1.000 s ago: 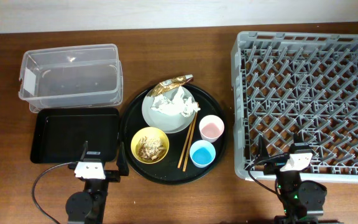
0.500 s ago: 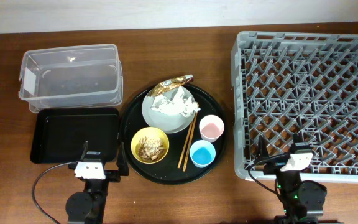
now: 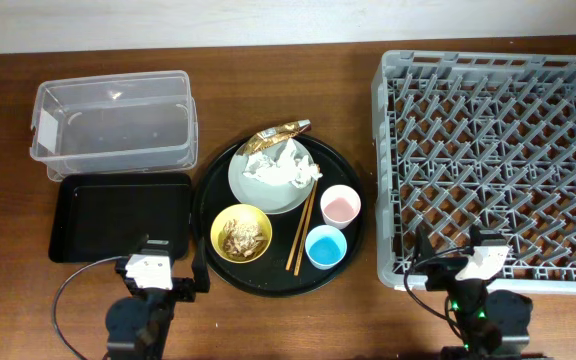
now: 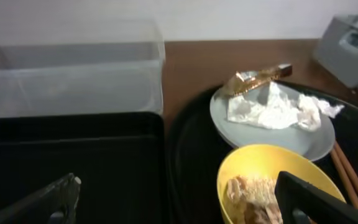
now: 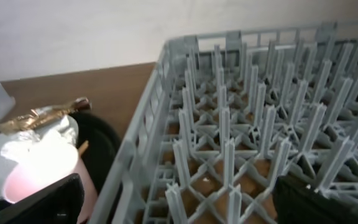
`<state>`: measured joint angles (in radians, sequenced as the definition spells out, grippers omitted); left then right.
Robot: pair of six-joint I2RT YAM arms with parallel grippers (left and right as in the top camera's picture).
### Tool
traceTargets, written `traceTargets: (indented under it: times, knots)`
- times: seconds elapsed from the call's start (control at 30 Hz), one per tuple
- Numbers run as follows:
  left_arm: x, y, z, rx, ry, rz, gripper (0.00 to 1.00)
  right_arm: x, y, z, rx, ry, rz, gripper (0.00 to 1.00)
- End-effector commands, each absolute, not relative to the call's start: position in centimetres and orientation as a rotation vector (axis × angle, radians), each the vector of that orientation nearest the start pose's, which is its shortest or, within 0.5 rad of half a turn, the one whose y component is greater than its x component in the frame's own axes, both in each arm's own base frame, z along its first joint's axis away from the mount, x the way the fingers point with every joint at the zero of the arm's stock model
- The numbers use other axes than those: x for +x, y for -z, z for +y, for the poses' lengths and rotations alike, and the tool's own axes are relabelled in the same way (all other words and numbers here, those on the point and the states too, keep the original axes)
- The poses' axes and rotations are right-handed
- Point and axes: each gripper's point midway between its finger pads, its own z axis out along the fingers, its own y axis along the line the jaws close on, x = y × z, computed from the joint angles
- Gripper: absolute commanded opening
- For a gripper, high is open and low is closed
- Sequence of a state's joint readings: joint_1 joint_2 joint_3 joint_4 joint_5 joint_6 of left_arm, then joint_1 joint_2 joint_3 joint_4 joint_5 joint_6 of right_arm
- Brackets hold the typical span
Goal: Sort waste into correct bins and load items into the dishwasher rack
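On the round black tray (image 3: 218, 190) a grey-green plate (image 3: 243, 185) holds white tissue (image 3: 280, 165) and a gold foil wrapper (image 3: 283, 132). A yellow bowl (image 3: 241, 233) holds beige food scraps (image 4: 250, 196). Chopsticks (image 3: 303, 228), a pink cup (image 3: 340, 206) and a blue cup (image 3: 326, 247) lie beside them. The clear tub (image 3: 113, 122) and the shallow black tray (image 3: 118, 215) are at the left, and the grey rack (image 3: 498, 160) is at the right. My left gripper (image 4: 179, 205) is open and empty, raised between the black tray and the bowl. My right gripper (image 5: 179, 202) is open and empty over the rack's near-left corner.
The rack's upright pegs (image 5: 229, 143) stand directly ahead of my right gripper, and its side wall (image 5: 142, 137) separates it from the pink cup (image 5: 42, 168). My left arm's black cable (image 3: 63, 300) loops out beside it at the front left.
Both wrists have shifted slightly toward the front edge of the table. The left one has also turned a little to the right. No object has moved.
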<state>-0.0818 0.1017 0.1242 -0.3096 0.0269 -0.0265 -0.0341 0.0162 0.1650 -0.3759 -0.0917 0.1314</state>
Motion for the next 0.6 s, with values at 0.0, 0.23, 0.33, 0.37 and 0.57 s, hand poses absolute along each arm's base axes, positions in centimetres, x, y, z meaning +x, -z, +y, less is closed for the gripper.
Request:
traceTargets:
  times: [0.0,0.23,0.33,0.37,0.57]
  knots:
    - [23.4,-16.7,-2.7,0.078,0.124,1.858,0.99,21.7,-19.5,0.9,0.083,-0.165,1.771,0.98]
    - [25.1,-19.2,-4.4,0.137,0.212,1.984,0.99,20.7,-22.1,1.8,0.060,-0.211,1.854,0.98]
    - [26.5,-19.3,-5.0,0.151,0.246,2.108,0.99,21.1,-22.0,2.1,0.058,-0.235,1.940,0.98]
    - [27.0,-19.4,-5.2,0.156,0.258,2.152,1.00,21.4,-21.8,2.1,0.063,-0.237,1.974,0.98]
    - [28.4,-20.4,-6.5,0.169,0.349,2.455,0.99,21.7,-20.3,2.1,0.101,-0.246,2.209,0.98]
